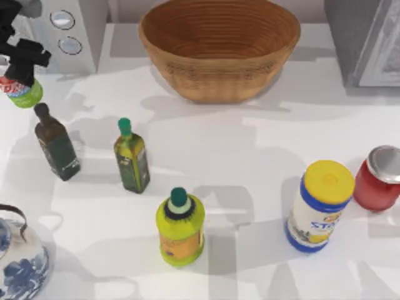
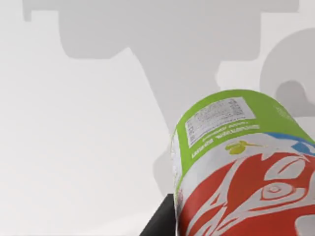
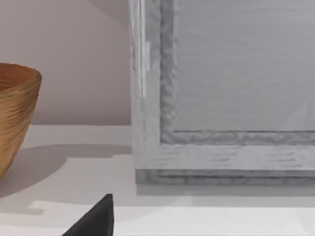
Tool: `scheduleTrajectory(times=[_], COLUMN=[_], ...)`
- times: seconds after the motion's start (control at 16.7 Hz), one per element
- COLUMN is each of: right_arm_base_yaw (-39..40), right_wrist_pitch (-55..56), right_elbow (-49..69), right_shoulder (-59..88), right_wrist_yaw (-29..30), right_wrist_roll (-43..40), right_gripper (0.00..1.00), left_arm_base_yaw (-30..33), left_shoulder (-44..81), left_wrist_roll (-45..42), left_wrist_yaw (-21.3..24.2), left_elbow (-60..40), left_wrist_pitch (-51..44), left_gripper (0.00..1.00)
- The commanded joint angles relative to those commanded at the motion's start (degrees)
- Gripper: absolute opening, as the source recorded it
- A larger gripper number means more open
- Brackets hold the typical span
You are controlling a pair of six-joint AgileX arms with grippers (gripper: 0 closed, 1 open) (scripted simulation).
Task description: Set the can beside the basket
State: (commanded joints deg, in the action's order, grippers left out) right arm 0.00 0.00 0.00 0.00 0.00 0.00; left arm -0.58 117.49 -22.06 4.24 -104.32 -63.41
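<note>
The left gripper [image 1: 22,62] hung at the far left of the table, above the white surface, clamped on the can [image 1: 20,92]; the can sat tilted in its grip, green lower end pointing down and toward the front, red band just under the black fingers; in the left wrist view the can [image 2: 241,162] lay close to the lens, its green end and printed label turned to the bare table [image 2: 74,147] below, clear of the surface. The basket [image 1: 219,47] stood at the back centre of the table, well apart from the can; its wicker wall [image 3: 15,118] also showed in the right wrist view, beside a grey framed box [image 3: 221,98]. Near the can stood a dark bottle [image 1: 56,144]; to its right an olive-oil bottle [image 1: 131,156]; nearer the front a yellow-green bottle [image 1: 180,228]. On the right side stood a blue-and-white canister [image 1: 319,206] and, just beside it, a red jar [image 1: 378,178]; a blue-patterned teapot [image 1: 19,262] sat at the front left corner. A dark tip of the right gripper [image 3: 96,219] showed over the table near the box; whether it was wide or narrow could not be told.
</note>
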Motion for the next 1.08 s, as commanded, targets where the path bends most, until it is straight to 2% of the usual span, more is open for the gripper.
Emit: scheduleTrajectory(times=[0.36, 0.66, 0.84, 1.08], right_arm_base_yaw=[0.0, 0.0, 0.0, 0.0], right_wrist_pitch=[0.0, 0.0, 0.0, 0.0], right_elbow=[0.0, 0.0, 0.0, 0.0], right_shoulder=[0.0, 0.0, 0.0, 0.0], right_wrist_yaw=[0.0, 0.0, 0.0, 0.0], right_wrist_roll=[0.0, 0.0, 0.0, 0.0], right_gripper=[1.0, 1.0, 1.0, 1.0], left_arm_base_yaw=[18.1, 32.77, 38.55, 41.49], left_shoulder=[6.57, 12.04, 15.07, 17.65], left_wrist_roll=[27.93, 47.27, 55.79, 61.17], left_wrist_yaw=[1.23, -0.41, -2.24, -3.86], left_elbow=[-8.3, -13.62, -15.22, -15.46], left_wrist_pitch=[-5.23, -8.65, -10.19, -11.35], left_gripper=[0.0, 0.0, 0.0, 0.0])
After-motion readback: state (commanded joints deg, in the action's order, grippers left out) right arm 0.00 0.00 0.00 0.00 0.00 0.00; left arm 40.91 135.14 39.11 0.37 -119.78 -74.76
